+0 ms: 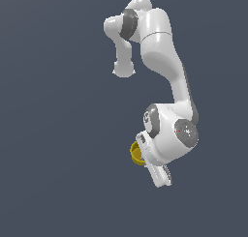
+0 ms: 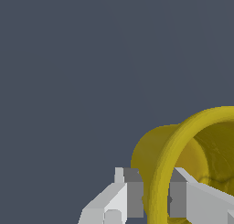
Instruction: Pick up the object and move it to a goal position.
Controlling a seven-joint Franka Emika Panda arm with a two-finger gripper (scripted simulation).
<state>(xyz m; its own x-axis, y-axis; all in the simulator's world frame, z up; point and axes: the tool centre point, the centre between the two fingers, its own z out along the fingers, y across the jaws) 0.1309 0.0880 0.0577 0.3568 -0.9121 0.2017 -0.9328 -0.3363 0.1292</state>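
Small yellow hollow cylindrical cup (image 1: 137,153), lower centre of the exterior frame, pinched by its wall between white tool (image 2: 154,201) fingers. Best carried slowly, squeeze constant, avoiding tilt.

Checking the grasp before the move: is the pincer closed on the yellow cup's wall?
Yes: in the wrist view the pincer has one finger on each side of the cup rim wall.

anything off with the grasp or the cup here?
Grasp is off-centre: the gripper pinches one side of the cup's rim, a finger on either side of the wall, not around the body. In the exterior view the cup sticks out sideways. No visible damage.
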